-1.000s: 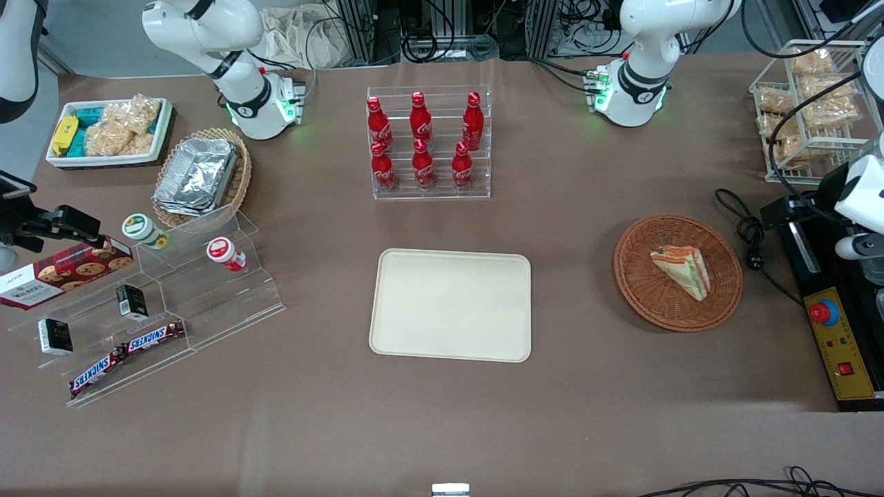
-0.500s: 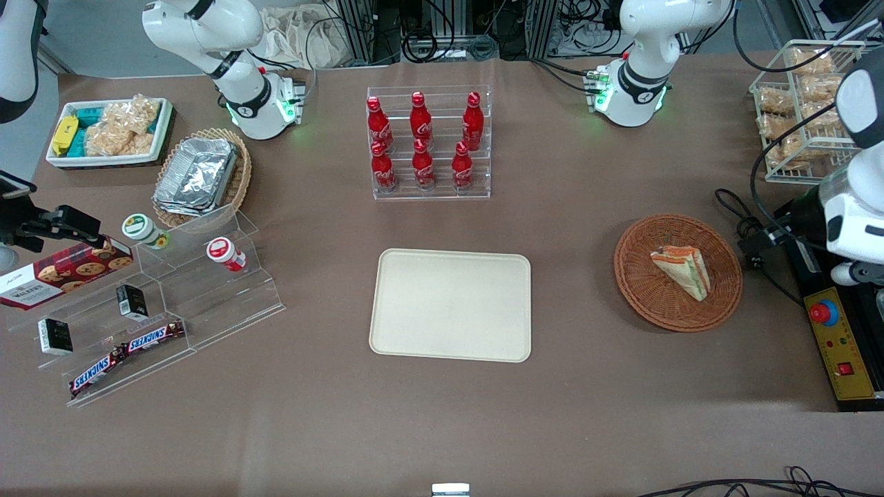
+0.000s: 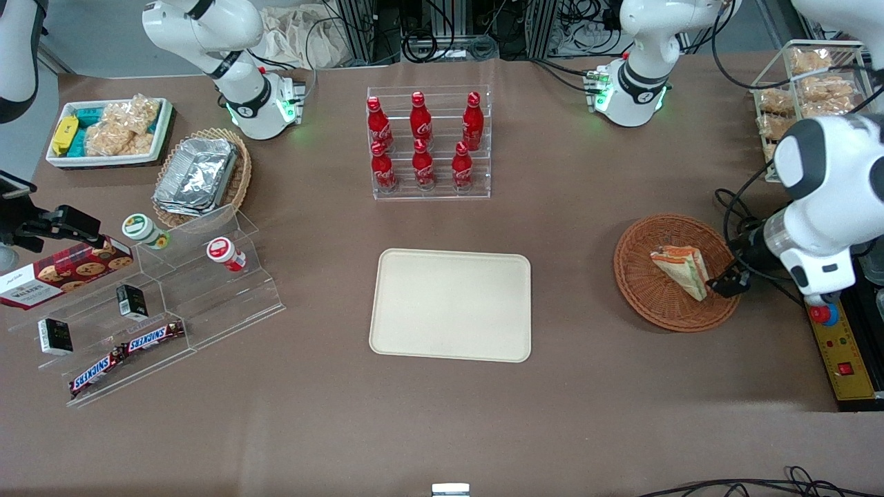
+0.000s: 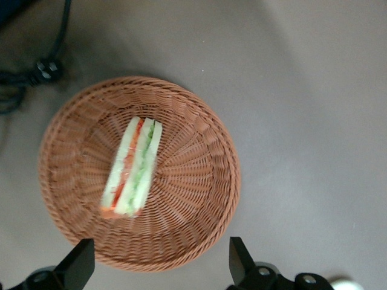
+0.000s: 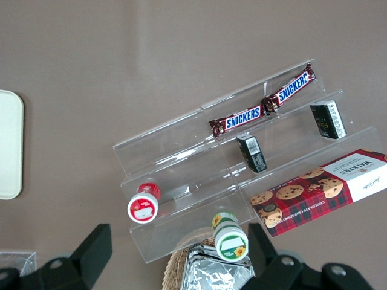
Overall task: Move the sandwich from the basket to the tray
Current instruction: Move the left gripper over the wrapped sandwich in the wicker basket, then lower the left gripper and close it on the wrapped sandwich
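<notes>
The working arm has swung in over the table since a moment ago: half a second back its white wrist hung off the table's edge near the control box, and now it sits above the rim of the basket (image 3: 678,272), covering part of that rim. Nothing else has shifted.

The jaws (image 4: 162,266) stand wide open, one finger (image 4: 77,264) to each side with bare table and basket rim between them. They hover above the basket's edge and hold nothing. The sandwich (image 4: 131,167) lies inside the basket, on its side, just ahead of the open jaws and roughly centred between the two fingers, its green and red filling showing. It has not moved.

The tray (image 3: 451,304) lies flat on the table, well away from the jaws toward the parked arm's end.

The table (image 3: 442,428) is covered in a brown cloth. A clear rack of red bottles (image 3: 423,141) stands farther from the front camera than the tray. A black cable (image 4: 36,69) trails on the cloth just beside the basket. Toward the parked arm's end sit a clear stepped stand with candy bars (image 3: 124,348) and a tan basket holding a foil container (image 3: 197,174).
</notes>
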`<state>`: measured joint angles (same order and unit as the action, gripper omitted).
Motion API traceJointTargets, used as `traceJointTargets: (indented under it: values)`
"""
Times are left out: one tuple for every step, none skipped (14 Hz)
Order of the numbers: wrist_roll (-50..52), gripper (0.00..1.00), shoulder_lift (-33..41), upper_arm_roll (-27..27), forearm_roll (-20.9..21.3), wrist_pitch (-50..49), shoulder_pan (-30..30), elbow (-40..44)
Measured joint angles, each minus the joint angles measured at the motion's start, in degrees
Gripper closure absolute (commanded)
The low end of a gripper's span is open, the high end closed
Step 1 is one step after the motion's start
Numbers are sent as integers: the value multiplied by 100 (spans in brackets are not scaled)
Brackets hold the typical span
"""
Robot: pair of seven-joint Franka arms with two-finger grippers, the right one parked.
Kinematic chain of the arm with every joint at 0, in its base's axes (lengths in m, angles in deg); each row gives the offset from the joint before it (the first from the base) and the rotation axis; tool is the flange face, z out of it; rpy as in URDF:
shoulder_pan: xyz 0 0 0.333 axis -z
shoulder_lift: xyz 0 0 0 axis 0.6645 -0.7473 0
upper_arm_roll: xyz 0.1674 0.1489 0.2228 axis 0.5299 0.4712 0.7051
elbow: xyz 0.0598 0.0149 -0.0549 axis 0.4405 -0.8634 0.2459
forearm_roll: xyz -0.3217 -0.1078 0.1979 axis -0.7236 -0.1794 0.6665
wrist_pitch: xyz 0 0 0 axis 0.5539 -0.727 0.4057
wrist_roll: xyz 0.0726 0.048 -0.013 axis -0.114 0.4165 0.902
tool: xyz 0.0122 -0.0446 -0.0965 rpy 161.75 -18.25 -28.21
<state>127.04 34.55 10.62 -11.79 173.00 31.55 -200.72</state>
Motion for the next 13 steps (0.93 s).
traceJointTargets:
  values:
    - [209,0,-178,0,1,141,2,-21]
    - [317,0,-323,0,4,233,3,-62]
    - [366,0,-412,1,5,357,2,-168]
    - [390,0,-443,4,5,529,1,-333]
    - [404,0,-439,7,5,662,0,-509]
    - [406,0,-427,13,30,734,0,-659]
    - [406,0,-410,17,97,781,-1,-796]
    - [410,0,-387,19,186,814,-1,-922]
    - [411,0,-363,20,247,840,-1,-1023]
    - [411,0,-339,20,286,854,-1,-1097]
    - [411,0,-319,20,363,856,-1,-1151]
    - [412,0,-304,21,474,856,-1,-1206]
    - [415,0,-295,23,589,856,-3,-1259]
